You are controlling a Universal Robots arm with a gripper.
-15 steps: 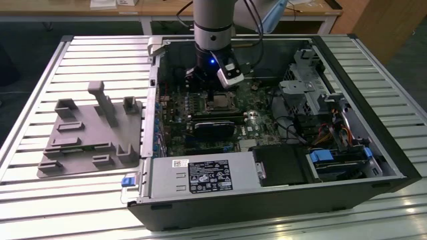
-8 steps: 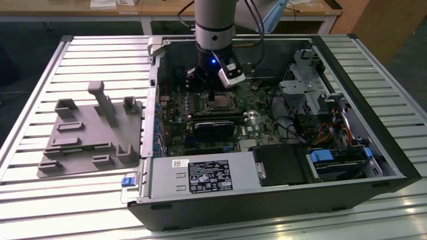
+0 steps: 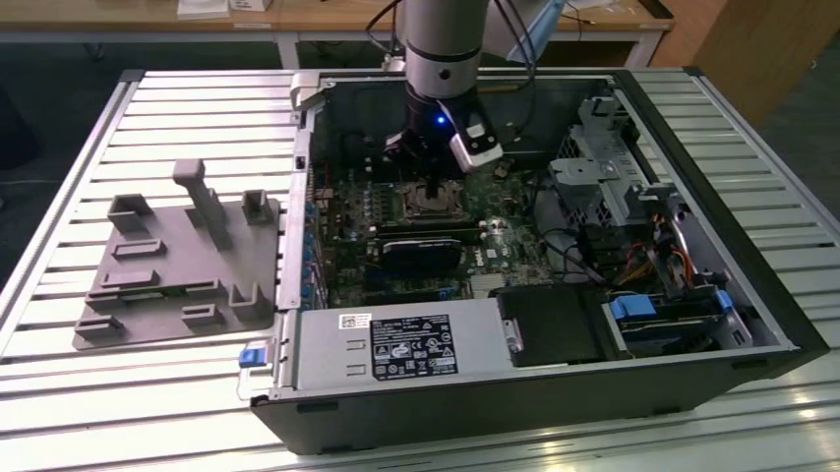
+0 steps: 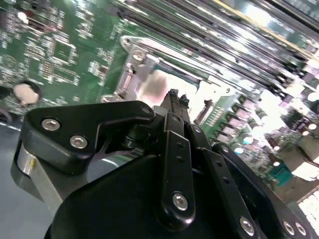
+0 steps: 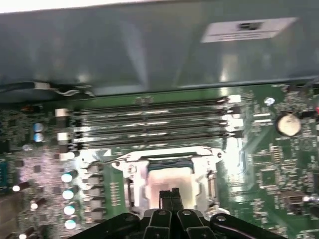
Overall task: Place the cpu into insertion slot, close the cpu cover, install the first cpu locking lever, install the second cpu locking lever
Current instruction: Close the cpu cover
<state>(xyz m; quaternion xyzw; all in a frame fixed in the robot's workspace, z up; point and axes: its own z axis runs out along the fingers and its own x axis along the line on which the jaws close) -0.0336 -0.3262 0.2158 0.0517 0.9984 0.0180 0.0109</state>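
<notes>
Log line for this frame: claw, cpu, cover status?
claw: shut, just above cpu | cpu: lying in insertion slot | cpu cover: appears flat around cpu

My exterior view looks steeply down on the whole open computer case [image 3: 459, 418] from well back. Both wrist views ride close above its chip socket [image 5: 130, 172], slanting toward it; they share socket and gripper [image 5: 168, 195].
</notes>
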